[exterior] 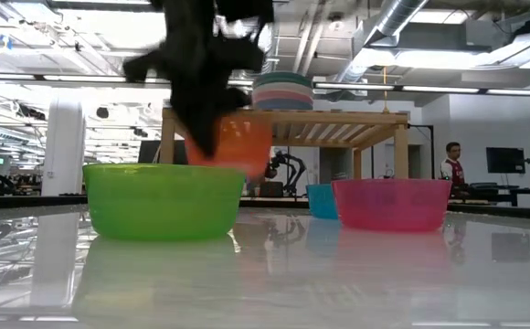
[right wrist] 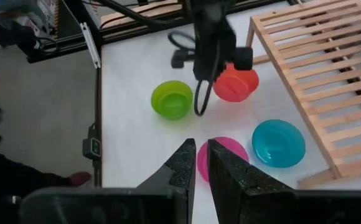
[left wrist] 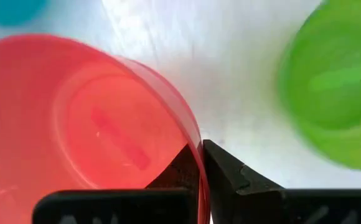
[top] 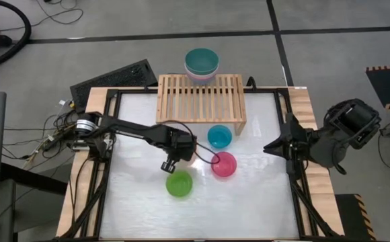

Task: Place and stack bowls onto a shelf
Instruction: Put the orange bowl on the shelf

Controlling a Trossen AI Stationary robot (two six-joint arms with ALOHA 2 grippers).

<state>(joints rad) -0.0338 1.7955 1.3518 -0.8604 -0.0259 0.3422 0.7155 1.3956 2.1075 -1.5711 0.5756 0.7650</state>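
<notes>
Lime bowl [exterior: 164,199] up front, left pincer [left wrist: 200,163] hides red bowl [exterior: 238,146] partly.

Small round plastic bowls: four in all, one of each colour.
Small lime green plastic bowl [top: 179,183]: one, standing on the desk.
Small magenta plastic bowl [top: 224,164]: one, on the desk.
Small cyan plastic bowl [top: 219,136]: one, on the desk just in front of the rack.
Small red plastic bowl [left wrist: 75,130]: one, its rim pinched in a tool.
Stack of larger round plastic bowls [top: 202,64]: one stack, dark teal on top; the number of bowls in it cannot be told.
Low light-wood slatted shelf [top: 200,98]: one.
Dark robot arms: two.
Two-finger tools: two, left tool [left wrist: 200,163] and right tool [right wrist: 200,163].
White-topped desk [top: 249,202]: one.
</notes>
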